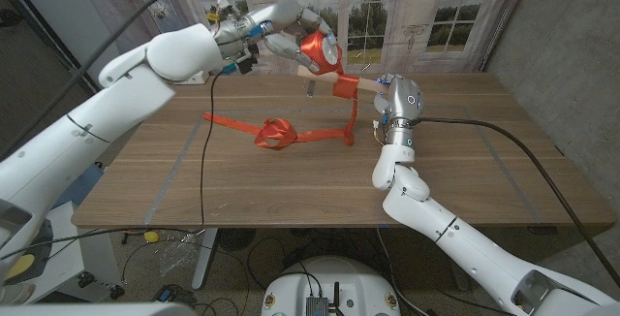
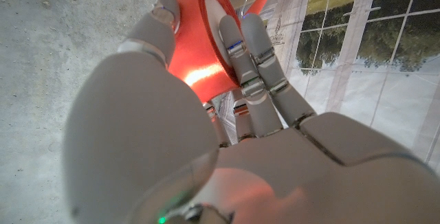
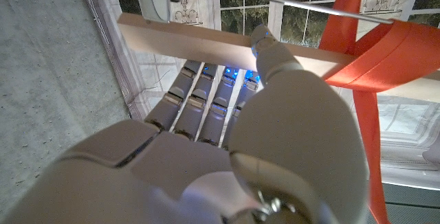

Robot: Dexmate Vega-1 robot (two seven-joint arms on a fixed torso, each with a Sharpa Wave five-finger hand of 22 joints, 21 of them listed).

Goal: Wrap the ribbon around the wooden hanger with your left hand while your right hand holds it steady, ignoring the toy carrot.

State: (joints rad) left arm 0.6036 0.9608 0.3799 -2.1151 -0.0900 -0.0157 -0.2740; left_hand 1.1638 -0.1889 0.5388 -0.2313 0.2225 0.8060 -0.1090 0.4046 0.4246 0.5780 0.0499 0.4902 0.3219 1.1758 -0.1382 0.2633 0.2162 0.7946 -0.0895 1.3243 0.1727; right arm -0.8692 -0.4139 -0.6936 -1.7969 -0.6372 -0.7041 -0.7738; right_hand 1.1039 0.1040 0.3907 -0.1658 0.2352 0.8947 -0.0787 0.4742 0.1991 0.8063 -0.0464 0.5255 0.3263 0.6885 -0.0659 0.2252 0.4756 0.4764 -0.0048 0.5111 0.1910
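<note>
Wooden table (image 1: 465,175), left hand (image 1: 281,27) fingers gripping ribbon roll (image 1: 322,52) aloft, right hand (image 1: 397,103) fingers clasping wooden hanger (image 3: 227,45)

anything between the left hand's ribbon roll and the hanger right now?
Nothing visible. The left hand holds the ribbon roll just beside the hanger, which the right hand grips. Ribbon already loops the bar; the loose tail lies on the table, clear of it.

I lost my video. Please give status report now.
Left hand grips orange ribbon roll, raised. Right hand holds pale wooden hanger. Orange ribbon partly wrapped, rest trailing on table. Nothing in the way.
</note>
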